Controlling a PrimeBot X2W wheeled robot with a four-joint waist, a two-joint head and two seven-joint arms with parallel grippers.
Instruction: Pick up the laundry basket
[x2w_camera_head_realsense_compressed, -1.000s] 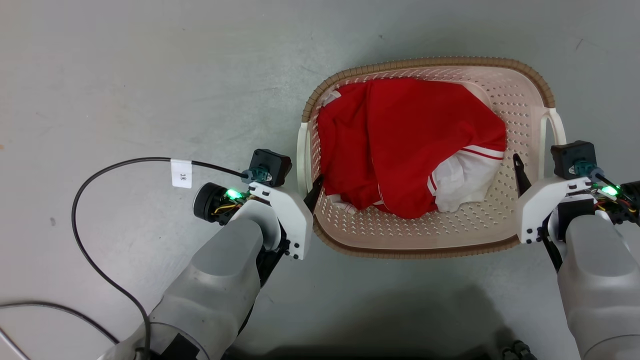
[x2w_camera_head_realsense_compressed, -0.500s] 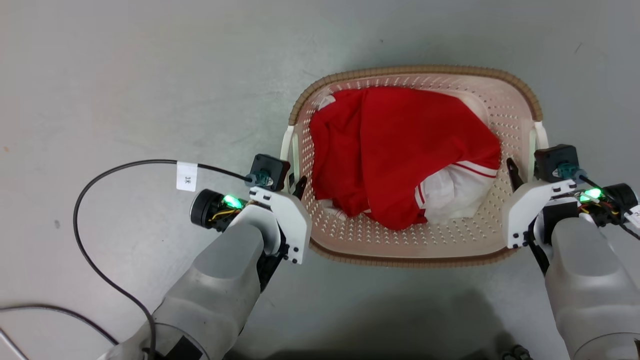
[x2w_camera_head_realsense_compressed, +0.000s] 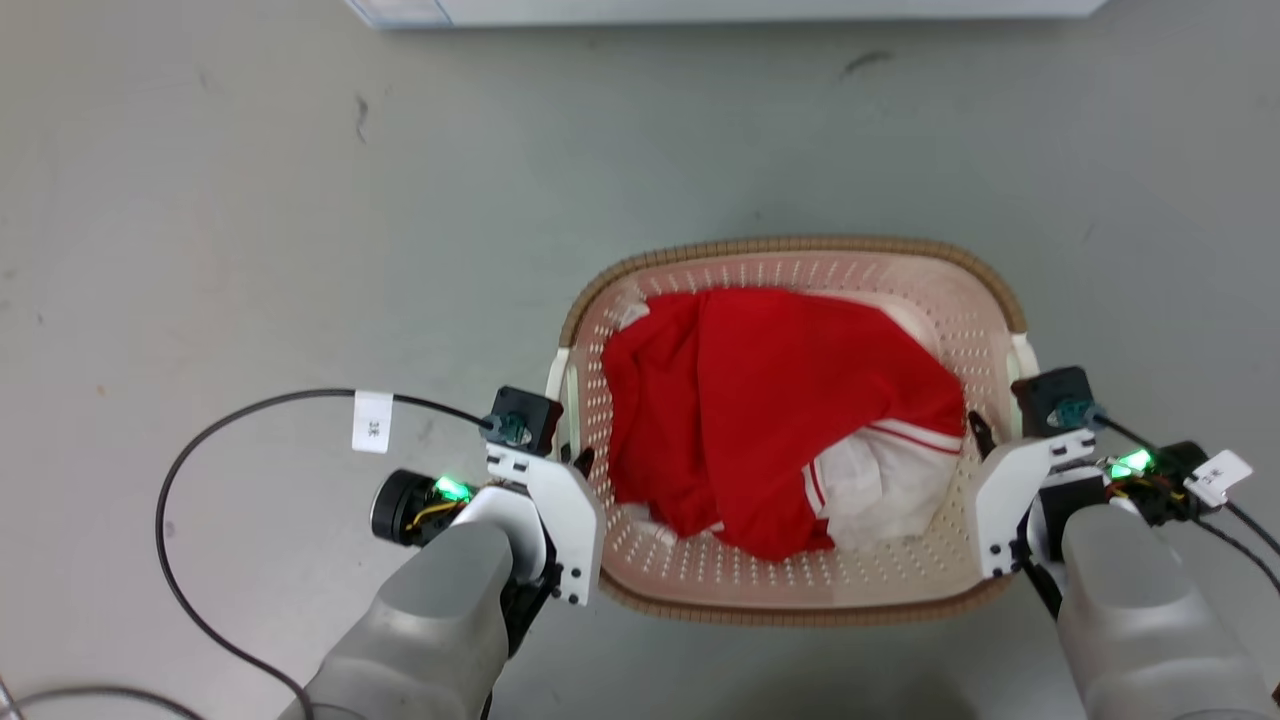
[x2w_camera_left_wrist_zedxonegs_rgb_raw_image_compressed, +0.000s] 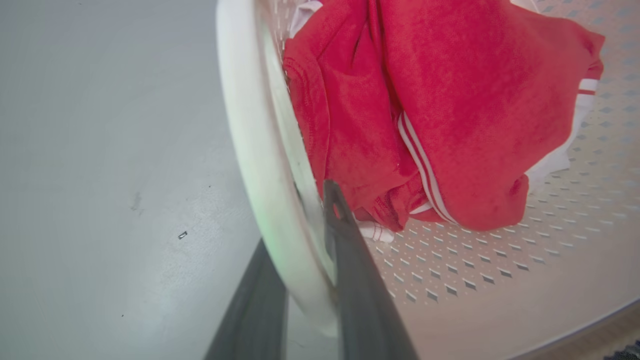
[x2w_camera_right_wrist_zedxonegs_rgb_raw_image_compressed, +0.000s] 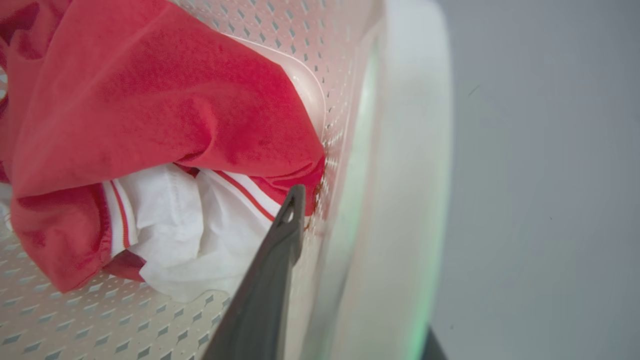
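Note:
The laundry basket (x2w_camera_head_realsense_compressed: 930, 590) is cream perforated plastic with a brown woven-look rim and is being lifted off the grey floor between my two arms. It holds a red garment (x2w_camera_head_realsense_compressed: 770, 410) with white trim. My left gripper (x2w_camera_head_realsense_compressed: 575, 462) is shut on the basket's white left loop handle (x2w_camera_head_realsense_compressed: 557, 385). In the left wrist view the two dark fingers (x2w_camera_left_wrist_zedxonegs_rgb_raw_image_compressed: 350, 260) straddle that handle (x2w_camera_left_wrist_zedxonegs_rgb_raw_image_compressed: 250, 130). My right gripper (x2w_camera_head_realsense_compressed: 995, 432) is shut on the right loop handle (x2w_camera_head_realsense_compressed: 1022, 350). In the right wrist view one finger (x2w_camera_right_wrist_zedxonegs_rgb_raw_image_compressed: 270, 270) lies inside the basket wall and the handle (x2w_camera_right_wrist_zedxonegs_rgb_raw_image_compressed: 410, 165) runs beside it.
A black cable with a white tag (x2w_camera_head_realsense_compressed: 372, 421) loops over the floor left of my left arm. The bottom edge of a pale appliance (x2w_camera_head_realsense_compressed: 720, 10) runs along the top of the head view. Grey floor surrounds the basket.
The head camera has moved: basket and arms sit lower and smaller, and the pale appliance edge has entered at the top. Both grippers have stayed at the handles, the left finger drawing closer to its handle.

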